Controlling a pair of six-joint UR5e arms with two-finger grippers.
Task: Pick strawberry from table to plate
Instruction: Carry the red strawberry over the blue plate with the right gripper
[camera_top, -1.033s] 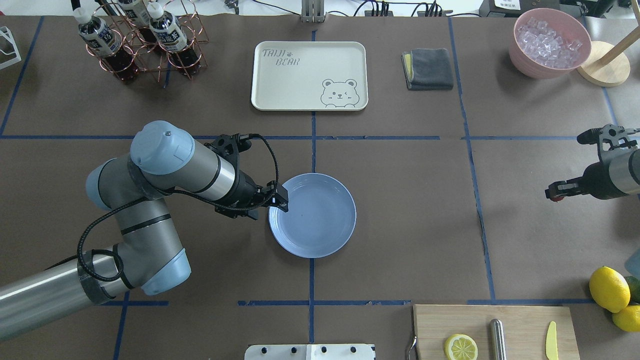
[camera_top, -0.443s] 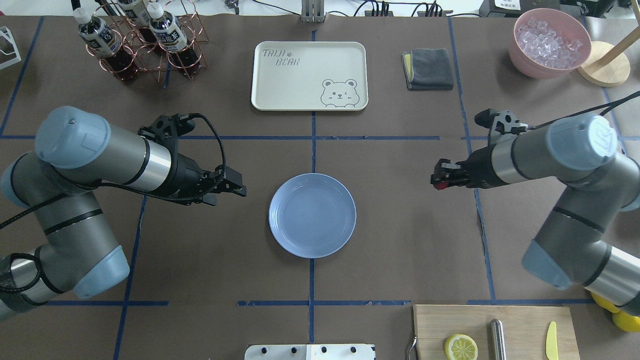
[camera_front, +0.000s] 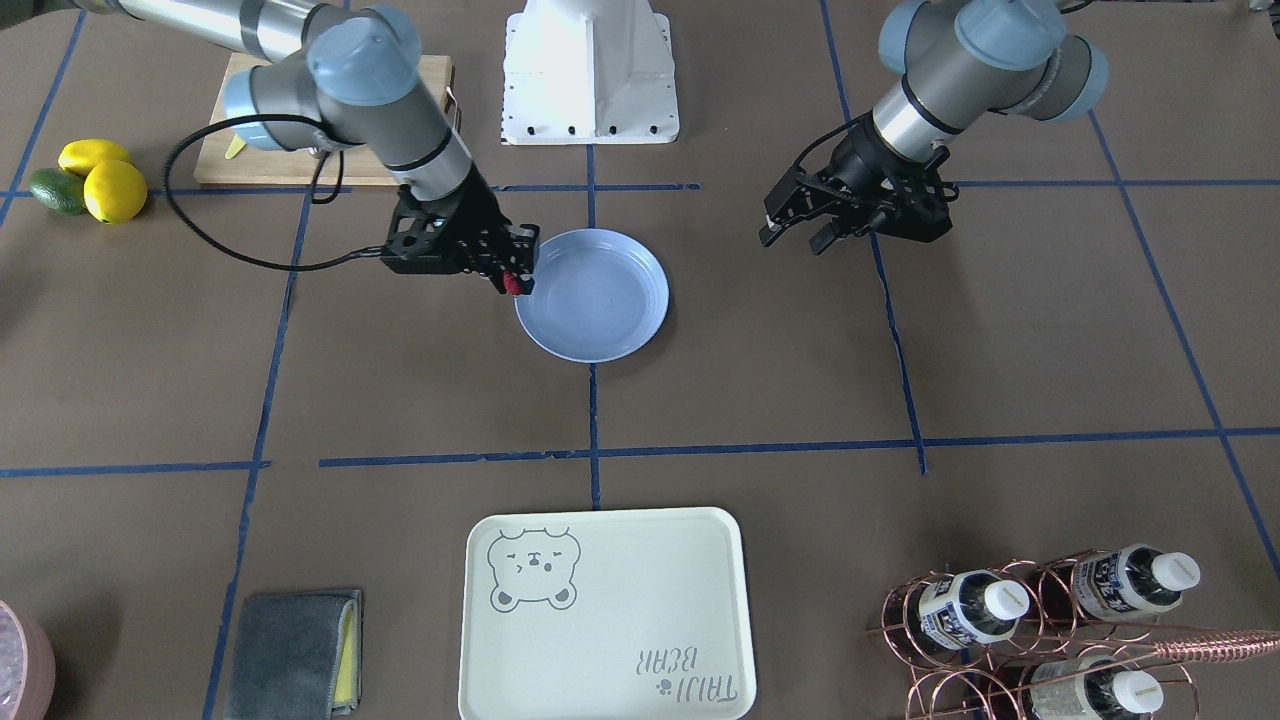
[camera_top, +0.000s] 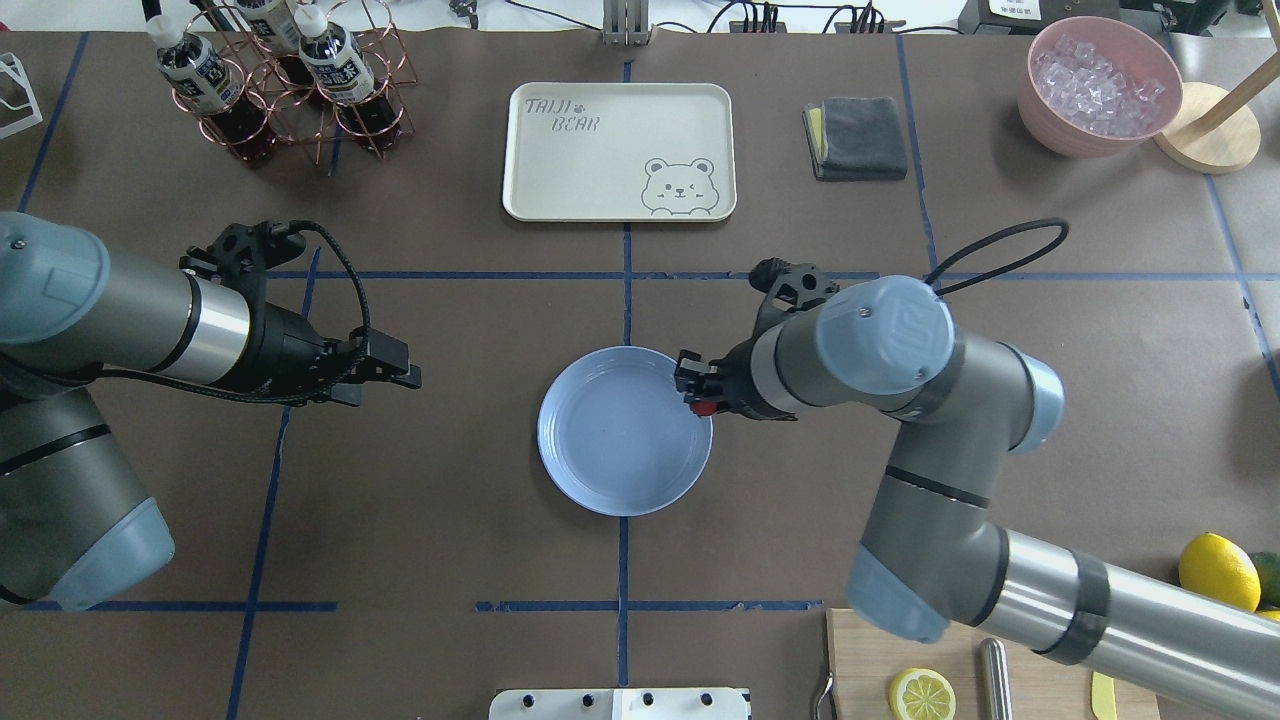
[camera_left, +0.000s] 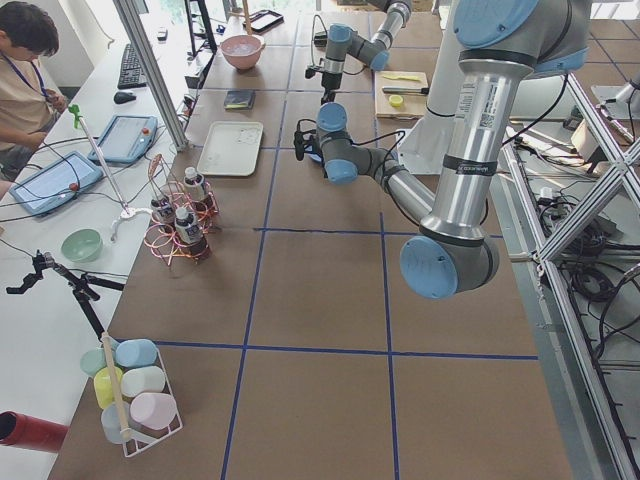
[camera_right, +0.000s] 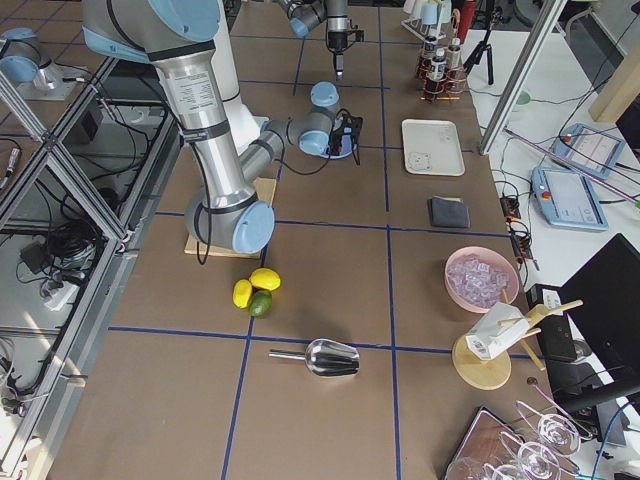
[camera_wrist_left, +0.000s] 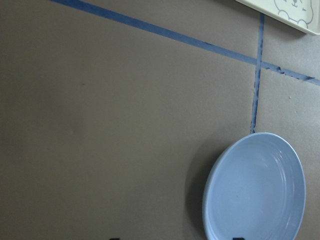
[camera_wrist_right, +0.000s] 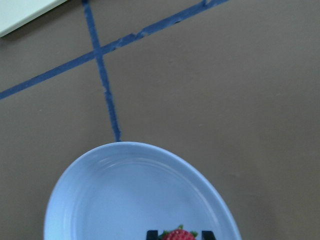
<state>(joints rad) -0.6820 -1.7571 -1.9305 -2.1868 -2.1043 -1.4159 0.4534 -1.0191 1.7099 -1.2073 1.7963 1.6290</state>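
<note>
over the plate (camera_top: 612, 470) rim, right gripper (camera_top: 698, 393) clamped on strawberry (camera_top: 706, 407), left gripper (camera_top: 404, 376) spread wide, empty, tray (camera_top: 600, 170) lettered "taiji bear"

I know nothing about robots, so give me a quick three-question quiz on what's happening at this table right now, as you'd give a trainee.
1. True or false: the strawberry lies loose on the plate, free of any gripper.
2. What is the right gripper holding? A: a lemon. B: the strawberry. C: nothing.
3. Fill in: the cream tray carries a drawing of a ____.

Key
1. False. It is pinched in the gripper at the plate's rim.
2. B.
3. Bear.
</note>
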